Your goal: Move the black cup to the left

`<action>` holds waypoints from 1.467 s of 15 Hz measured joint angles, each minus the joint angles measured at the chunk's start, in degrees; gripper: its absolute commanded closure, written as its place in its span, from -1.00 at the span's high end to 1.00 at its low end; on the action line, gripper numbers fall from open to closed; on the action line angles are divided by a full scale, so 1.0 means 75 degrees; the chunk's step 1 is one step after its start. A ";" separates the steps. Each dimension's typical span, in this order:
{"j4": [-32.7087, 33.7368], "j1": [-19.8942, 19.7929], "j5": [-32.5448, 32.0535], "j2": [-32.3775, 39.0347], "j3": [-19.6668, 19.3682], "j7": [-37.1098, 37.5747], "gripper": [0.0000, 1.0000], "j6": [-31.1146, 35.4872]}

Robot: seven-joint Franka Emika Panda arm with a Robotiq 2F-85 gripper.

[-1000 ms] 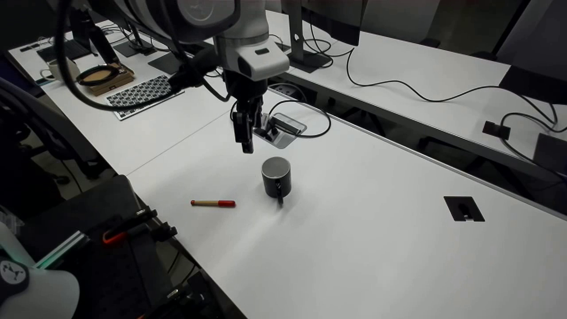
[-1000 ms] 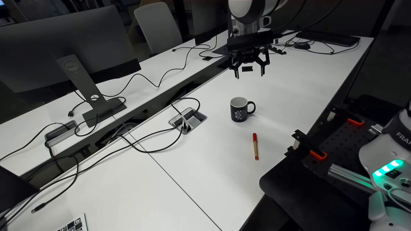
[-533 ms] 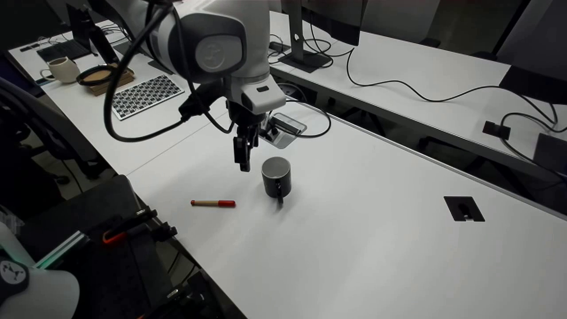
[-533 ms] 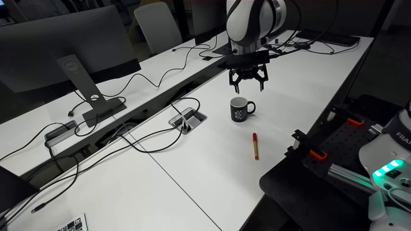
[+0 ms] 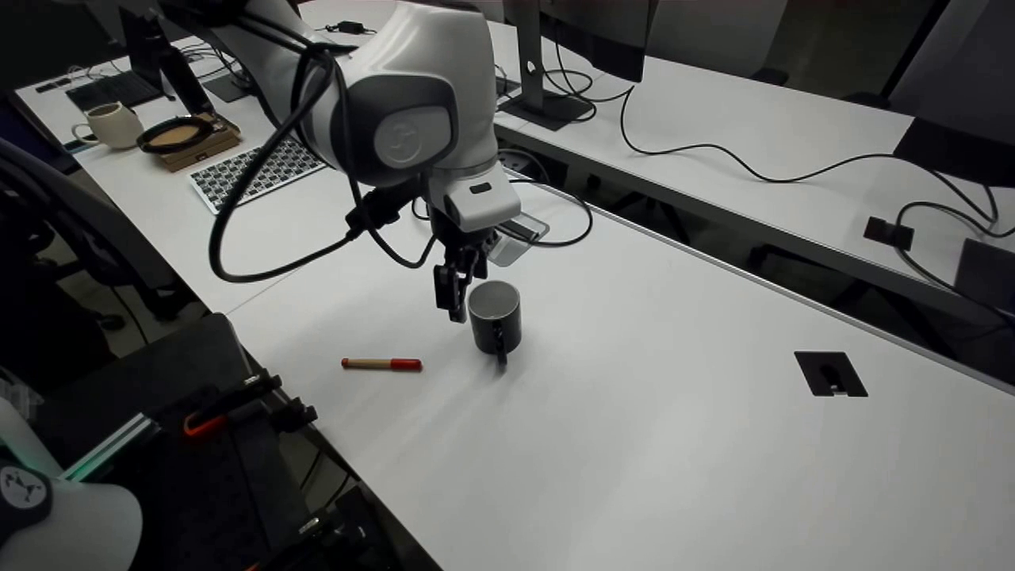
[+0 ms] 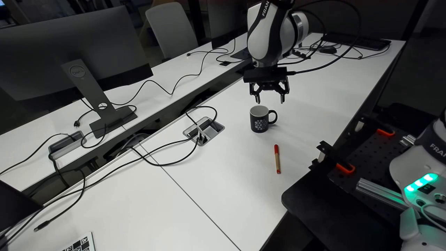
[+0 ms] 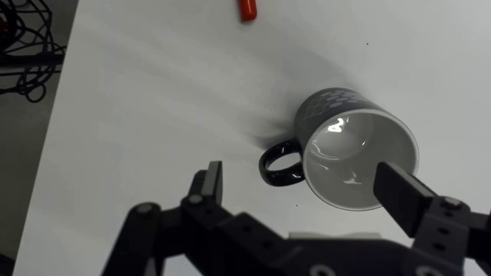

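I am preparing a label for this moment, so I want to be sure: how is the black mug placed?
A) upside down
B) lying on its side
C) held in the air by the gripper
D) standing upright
D: in both exterior views the black mug stands on the white table with its base down and its open end up.
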 measured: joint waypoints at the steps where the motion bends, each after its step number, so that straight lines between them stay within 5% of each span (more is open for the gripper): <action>1: 0.0035 0.0097 -0.0002 0.0075 -0.0085 0.0107 1.00 0.0020; 22: 0.0091 0.0313 0.0257 0.1009 -0.0137 0.0262 1.00 0.0755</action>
